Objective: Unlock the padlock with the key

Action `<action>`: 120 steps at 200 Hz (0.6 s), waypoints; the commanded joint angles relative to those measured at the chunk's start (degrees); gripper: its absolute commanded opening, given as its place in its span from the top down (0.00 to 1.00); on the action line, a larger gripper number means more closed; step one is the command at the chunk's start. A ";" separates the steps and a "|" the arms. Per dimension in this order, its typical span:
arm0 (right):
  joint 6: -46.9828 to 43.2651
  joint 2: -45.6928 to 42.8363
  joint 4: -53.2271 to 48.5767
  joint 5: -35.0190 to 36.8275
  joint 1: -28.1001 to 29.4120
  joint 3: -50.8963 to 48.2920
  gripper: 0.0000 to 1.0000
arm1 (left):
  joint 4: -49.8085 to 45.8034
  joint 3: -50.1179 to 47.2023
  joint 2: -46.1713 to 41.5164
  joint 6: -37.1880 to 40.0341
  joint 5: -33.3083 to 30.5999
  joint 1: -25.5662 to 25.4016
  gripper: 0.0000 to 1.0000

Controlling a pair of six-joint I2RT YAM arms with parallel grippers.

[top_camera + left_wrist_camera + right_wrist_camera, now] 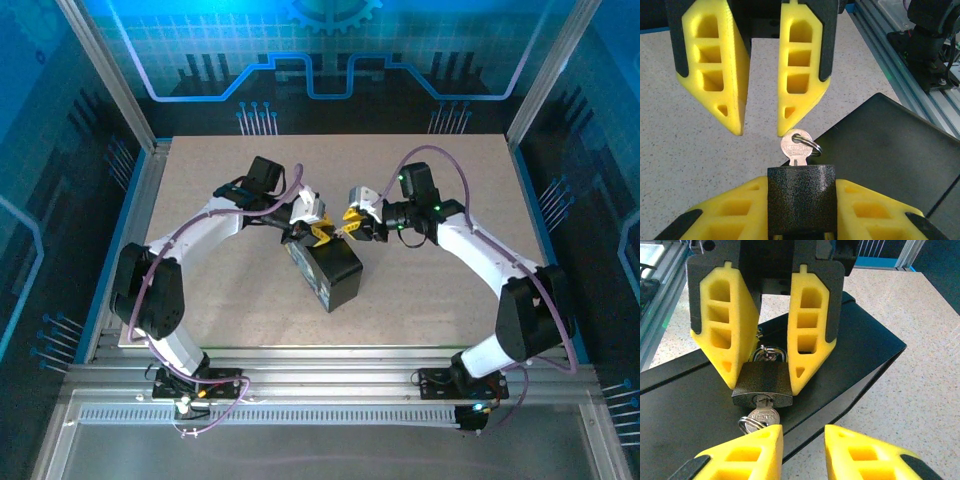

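Observation:
The padlock (801, 197) is a small dark body with a silvery shackle (769, 351). My left gripper (801, 210) is shut on its two sides and holds it over the dark box (855, 340). The key (796, 146) sits in the keyhole, its silver head and ring sticking out toward my right gripper (804, 435). That gripper is open. Its jaws stand a narrow gap apart with nothing between them. The key head (762, 416) lies just beyond the tip of one finger (747, 450), off to the side of the gap. From above, both grippers (335, 228) meet at the box's far end.
The dark box (325, 270) lies on the speckled table (230, 290) between the two arms. An aluminium rail (920, 85) runs along the table's near edge. Bare table lies all round the box.

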 commanded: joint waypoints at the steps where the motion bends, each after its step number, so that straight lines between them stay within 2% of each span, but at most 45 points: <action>1: -2.80 -2.40 -0.65 0.91 0.63 -1.31 0.71 | 0.15 2.66 0.04 0.92 5.25 0.69 0.94; 42: -4.62 -3.58 -4.37 0.29 0.51 -1.37 0.72 | -0.13 2.47 -0.23 1.04 5.25 0.93 0.94; 120: -4.21 -2.35 -3.15 0.16 3.20 0.19 0.72 | -0.12 2.30 -0.18 1.03 5.87 1.01 0.94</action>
